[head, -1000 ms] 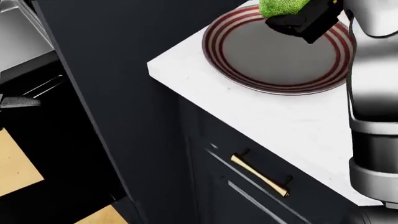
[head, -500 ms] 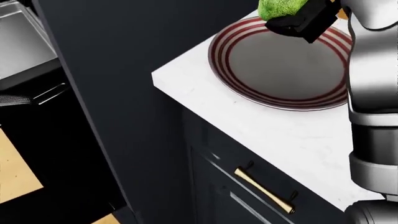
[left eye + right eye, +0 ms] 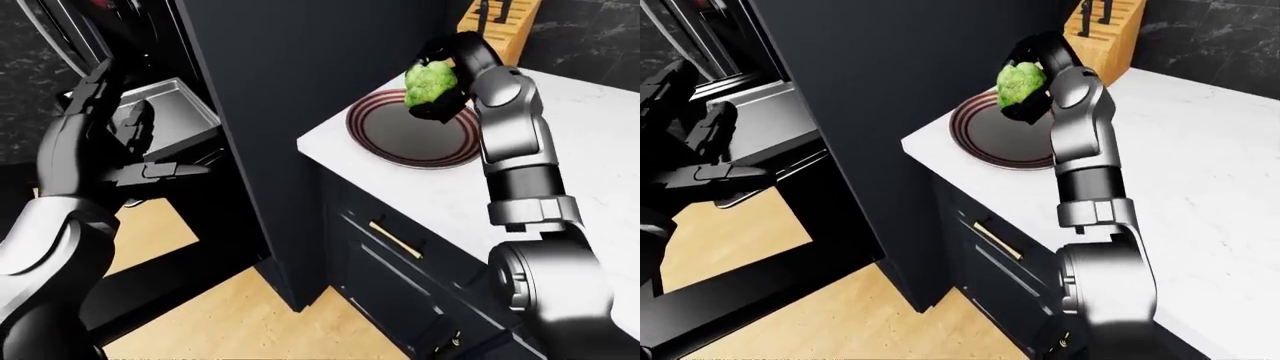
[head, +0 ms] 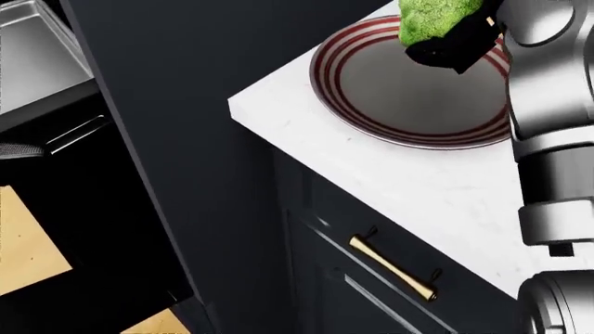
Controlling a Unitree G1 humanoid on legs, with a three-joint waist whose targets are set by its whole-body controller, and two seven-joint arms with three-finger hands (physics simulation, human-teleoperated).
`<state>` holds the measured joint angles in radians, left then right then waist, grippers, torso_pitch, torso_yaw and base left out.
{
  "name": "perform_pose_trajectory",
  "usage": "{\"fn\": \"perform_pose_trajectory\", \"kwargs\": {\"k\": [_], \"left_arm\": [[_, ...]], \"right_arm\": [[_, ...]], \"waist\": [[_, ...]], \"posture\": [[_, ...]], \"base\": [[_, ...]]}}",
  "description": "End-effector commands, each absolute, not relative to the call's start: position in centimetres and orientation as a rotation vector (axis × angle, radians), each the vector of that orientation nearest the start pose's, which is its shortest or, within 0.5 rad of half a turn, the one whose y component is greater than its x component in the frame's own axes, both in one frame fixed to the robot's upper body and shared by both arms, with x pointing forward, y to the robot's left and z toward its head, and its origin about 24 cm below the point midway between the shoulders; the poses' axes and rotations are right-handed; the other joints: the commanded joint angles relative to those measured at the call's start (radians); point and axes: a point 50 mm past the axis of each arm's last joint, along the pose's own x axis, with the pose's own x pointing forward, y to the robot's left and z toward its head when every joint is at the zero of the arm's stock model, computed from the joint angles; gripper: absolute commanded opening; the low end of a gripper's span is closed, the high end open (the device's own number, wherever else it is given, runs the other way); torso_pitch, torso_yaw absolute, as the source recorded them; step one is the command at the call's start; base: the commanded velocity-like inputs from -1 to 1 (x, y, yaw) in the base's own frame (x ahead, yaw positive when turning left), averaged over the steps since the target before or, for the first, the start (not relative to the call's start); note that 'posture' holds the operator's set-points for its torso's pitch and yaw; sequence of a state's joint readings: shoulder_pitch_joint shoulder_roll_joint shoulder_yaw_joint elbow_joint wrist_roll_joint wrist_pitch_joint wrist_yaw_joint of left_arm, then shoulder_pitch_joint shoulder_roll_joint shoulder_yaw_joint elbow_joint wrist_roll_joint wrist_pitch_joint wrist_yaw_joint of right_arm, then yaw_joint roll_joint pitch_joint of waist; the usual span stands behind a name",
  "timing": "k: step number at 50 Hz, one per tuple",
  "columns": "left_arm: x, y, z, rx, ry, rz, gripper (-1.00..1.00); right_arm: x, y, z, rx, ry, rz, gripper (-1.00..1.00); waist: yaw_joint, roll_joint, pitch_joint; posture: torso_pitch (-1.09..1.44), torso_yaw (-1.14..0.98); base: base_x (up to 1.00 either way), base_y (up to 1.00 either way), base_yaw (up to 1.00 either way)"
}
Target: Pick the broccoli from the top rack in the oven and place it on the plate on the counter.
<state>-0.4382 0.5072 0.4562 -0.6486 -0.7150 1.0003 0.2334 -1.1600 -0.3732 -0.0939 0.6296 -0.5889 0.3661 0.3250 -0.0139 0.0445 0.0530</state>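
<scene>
My right hand (image 3: 437, 82) is shut on the green broccoli (image 3: 430, 81) and holds it in the air above the plate (image 3: 395, 139), a grey plate with dark red rings near the corner of the white counter (image 3: 590, 142). In the head view the broccoli (image 4: 436, 17) hangs over the plate's upper right part (image 4: 390, 90). My left hand (image 3: 125, 146) is open at the left of the left-eye view, beside the open oven, with nothing in it.
A tall dark cabinet panel (image 3: 270, 90) stands between the oven and the counter. A metal tray (image 3: 175, 116) shows inside the oven. A wooden knife block (image 3: 500, 22) stands beyond the plate. A drawer with a brass handle (image 4: 390, 268) is under the counter.
My right hand with the broccoli has shifted slightly right and down over the plate. The camera has moved a little, so the plate sits slightly differently in the view.
</scene>
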Motion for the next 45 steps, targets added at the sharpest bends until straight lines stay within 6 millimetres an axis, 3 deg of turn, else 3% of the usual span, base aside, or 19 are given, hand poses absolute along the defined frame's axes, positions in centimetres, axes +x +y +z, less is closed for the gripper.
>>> {"fn": "perform_pose_trajectory", "kwargs": {"k": [1, 14, 15, 17, 19, 26, 38, 45], "left_arm": [[24.4, 23.3, 26.1, -0.029, -0.268, 0.089, 1.0], [24.3, 23.5, 26.2, -0.029, -0.269, 0.091, 1.0], [24.3, 23.5, 26.2, -0.029, -0.268, 0.092, 1.0], [24.2, 23.5, 26.2, -0.029, -0.267, 0.093, 1.0], [24.3, 23.5, 26.1, -0.029, -0.268, 0.093, 1.0], [24.2, 23.4, 26.2, -0.024, -0.27, 0.09, 1.0], [24.4, 23.2, 26.2, -0.023, -0.273, 0.086, 1.0], [24.2, 23.3, 26.4, -0.024, -0.273, 0.087, 1.0]], "right_arm": [[40.1, -19.0, 29.9, -0.787, -0.158, -0.088, -1.0], [40.5, -19.0, 28.3, -0.813, -0.113, -0.084, -0.95], [40.5, -19.0, 28.2, -0.814, -0.11, -0.082, -0.85], [40.5, -19.1, 27.9, -0.819, -0.103, -0.085, -0.45], [40.5, -19.1, 27.5, -0.827, -0.096, -0.082, -0.28], [40.5, -19.4, 26.9, -0.86, -0.087, -0.086, -0.2], [40.1, -19.5, 27.4, -0.87, -0.094, -0.085, 0.62], [39.9, -19.4, 27.9, -0.875, -0.105, -0.078, 0.75]], "waist": [[0.0, -0.001, -0.027], [0.003, -0.003, -0.032], [0.004, -0.003, -0.032], [0.004, -0.004, -0.032], [0.005, -0.004, -0.032], [0.005, -0.005, -0.035], [0.005, -0.007, -0.036], [0.003, -0.008, -0.035]], "posture": [[0.0, 0.0], [0.0, 0.0], [0.0, 0.0], [0.0, 0.0], [0.0, 0.0], [0.0, 0.0], [0.0, 0.0], [0.0, 0.0]], "base": [[0.0, 0.0, 0.0], [0.0, 0.0, 0.0], [0.0, 0.0, 0.0], [0.0, 0.0, 0.0], [0.0, 0.0, 0.0], [0.0, 0.0, 0.0], [0.0, 0.0, 0.0], [0.0, 0.0, 0.0]]}}
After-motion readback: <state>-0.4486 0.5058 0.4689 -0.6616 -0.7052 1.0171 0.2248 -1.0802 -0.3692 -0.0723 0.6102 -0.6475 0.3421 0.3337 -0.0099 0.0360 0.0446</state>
